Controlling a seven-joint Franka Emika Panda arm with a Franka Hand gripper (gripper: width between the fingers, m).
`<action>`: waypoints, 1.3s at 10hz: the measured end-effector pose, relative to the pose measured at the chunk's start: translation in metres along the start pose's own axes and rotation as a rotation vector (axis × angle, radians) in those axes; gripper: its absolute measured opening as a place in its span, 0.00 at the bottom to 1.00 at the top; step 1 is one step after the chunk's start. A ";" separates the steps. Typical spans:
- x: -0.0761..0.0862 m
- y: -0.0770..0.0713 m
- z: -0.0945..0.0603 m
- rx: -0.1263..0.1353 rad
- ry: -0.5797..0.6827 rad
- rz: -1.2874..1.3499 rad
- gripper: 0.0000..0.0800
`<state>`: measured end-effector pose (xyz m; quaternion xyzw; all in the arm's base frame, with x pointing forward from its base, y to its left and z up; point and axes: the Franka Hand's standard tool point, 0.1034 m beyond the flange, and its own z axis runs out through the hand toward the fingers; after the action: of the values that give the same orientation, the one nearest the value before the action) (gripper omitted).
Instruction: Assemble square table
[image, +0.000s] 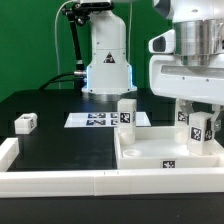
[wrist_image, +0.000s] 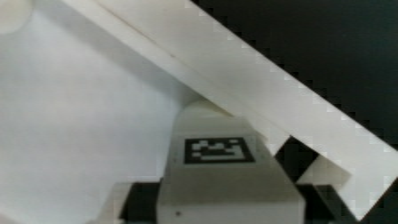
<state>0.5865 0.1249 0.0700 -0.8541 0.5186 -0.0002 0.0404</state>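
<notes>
The square table's white slab (image: 150, 152) lies at the exterior view's lower right, with a raised rim and a marker on its front edge. One white leg (image: 127, 112) stands upright in the slab's far left corner. My gripper (image: 199, 118) hangs over the slab's right side, shut on a second upright leg (image: 200, 130) with its marker tag facing out. I cannot tell if that leg touches the slab. In the wrist view the held leg (wrist_image: 217, 152) sits between my black fingers (wrist_image: 146, 200), over the slab floor (wrist_image: 80, 110) beside its rim (wrist_image: 267, 80). A third leg (image: 25, 123) lies loose at the left.
The marker board (image: 98, 119) lies flat on the black table in front of the robot base (image: 106, 60). A low white barrier wall (image: 60, 180) runs along the front edge and up the left side.
</notes>
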 end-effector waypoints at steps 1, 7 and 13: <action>0.000 0.000 0.000 0.003 -0.006 0.074 0.36; -0.001 0.000 0.001 0.007 -0.023 0.168 0.63; 0.001 0.001 0.000 -0.005 -0.017 -0.303 0.81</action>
<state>0.5862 0.1237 0.0698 -0.9226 0.3835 0.0022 0.0422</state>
